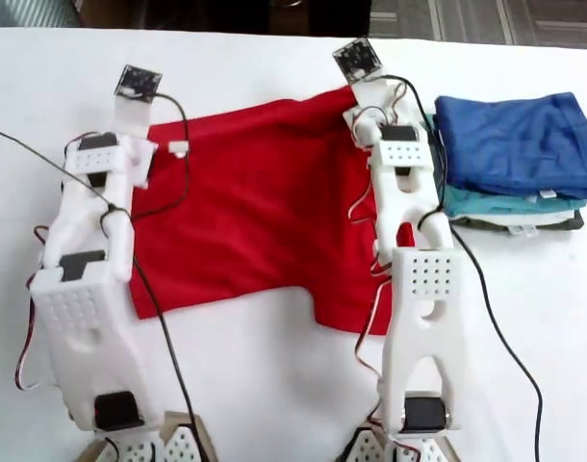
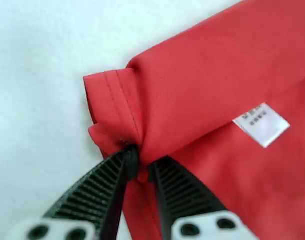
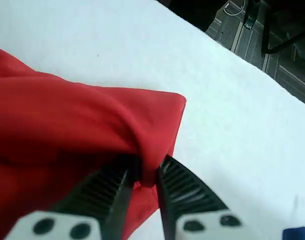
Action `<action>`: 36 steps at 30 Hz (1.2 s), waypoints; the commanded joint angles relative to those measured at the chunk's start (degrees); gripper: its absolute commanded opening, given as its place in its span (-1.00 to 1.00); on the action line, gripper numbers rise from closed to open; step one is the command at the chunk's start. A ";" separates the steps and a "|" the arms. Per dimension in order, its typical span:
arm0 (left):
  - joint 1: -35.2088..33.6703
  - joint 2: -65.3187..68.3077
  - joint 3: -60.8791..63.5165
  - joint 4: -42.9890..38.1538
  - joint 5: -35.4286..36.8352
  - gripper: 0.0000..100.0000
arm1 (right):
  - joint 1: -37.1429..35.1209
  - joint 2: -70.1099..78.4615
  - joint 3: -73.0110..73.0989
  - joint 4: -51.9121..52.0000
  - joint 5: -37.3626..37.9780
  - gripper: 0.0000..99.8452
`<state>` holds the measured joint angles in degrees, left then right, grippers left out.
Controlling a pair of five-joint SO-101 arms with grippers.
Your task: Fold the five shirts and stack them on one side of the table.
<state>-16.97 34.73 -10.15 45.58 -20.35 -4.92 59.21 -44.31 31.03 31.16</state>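
A red shirt [image 1: 260,207] lies spread on the white table between my two arms. My left gripper [image 2: 140,167] is shut on a hemmed corner of the red shirt [image 2: 217,90], whose white label [image 2: 261,124] shows on the cloth beside it. In the high view the left gripper [image 1: 144,120] stands at the shirt's far left corner. My right gripper [image 3: 142,175] is shut on a fold of the red shirt [image 3: 67,115] near its far right corner, under the right arm [image 1: 370,106]. A stack of folded shirts [image 1: 515,159], blue on top, rests at the right.
The white table [image 1: 274,385] has bare room in front of the red shirt and along its far edge. Cables [image 1: 164,318] run over the left arm and the cloth. Dark floor [image 3: 272,40] lies beyond the table's far edge.
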 commanded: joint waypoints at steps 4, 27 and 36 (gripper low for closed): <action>-0.88 -0.79 -13.32 14.95 0.09 -0.94 | 0.57 -8.75 -2.90 2.68 0.44 -0.96; 1.05 -0.97 -30.73 54.59 -5.45 -0.94 | 0.13 -25.63 -2.90 55.60 0.53 -0.96; 3.69 -14.95 -16.04 53.54 -7.03 -0.94 | 0.04 -32.40 -2.29 65.36 0.18 -0.96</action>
<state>-15.21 28.22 -31.78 99.82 -26.51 -4.84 33.71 -44.40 94.07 31.34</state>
